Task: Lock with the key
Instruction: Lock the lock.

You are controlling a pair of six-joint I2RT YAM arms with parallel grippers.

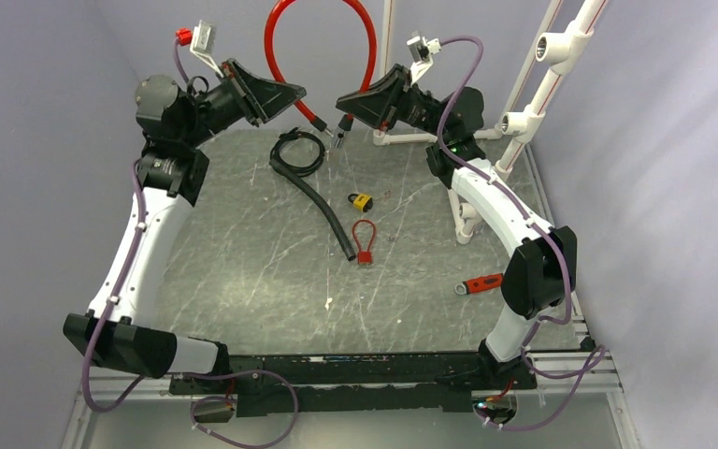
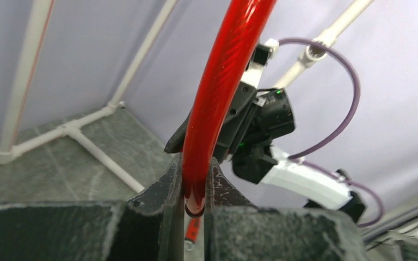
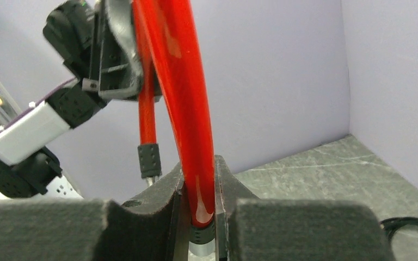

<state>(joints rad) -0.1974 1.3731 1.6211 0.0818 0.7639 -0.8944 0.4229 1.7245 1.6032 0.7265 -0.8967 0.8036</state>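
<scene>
A thick red cable (image 1: pixel 285 19) arches high over the back of the table, with one end in each gripper. My left gripper (image 1: pixel 292 97) is shut on the cable near its left end, and the cable (image 2: pixel 223 81) runs up from between the fingers (image 2: pixel 196 187). My right gripper (image 1: pixel 348 101) is shut on the other end (image 3: pixel 179 92), just above its black collar and metal tip (image 3: pixel 200 239). A yellow padlock (image 1: pixel 362 200) lies on the table below, with a small metal item beside it that is too small to identify. No key is clearly visible.
A black cable (image 1: pixel 310 182) lies coiled and trailing at centre back. A small red loop lock (image 1: pixel 365 241) lies near the padlock. A red-handled tool (image 1: pixel 480 282) lies by the right arm. A white pipe frame (image 1: pixel 533 94) stands at the back right.
</scene>
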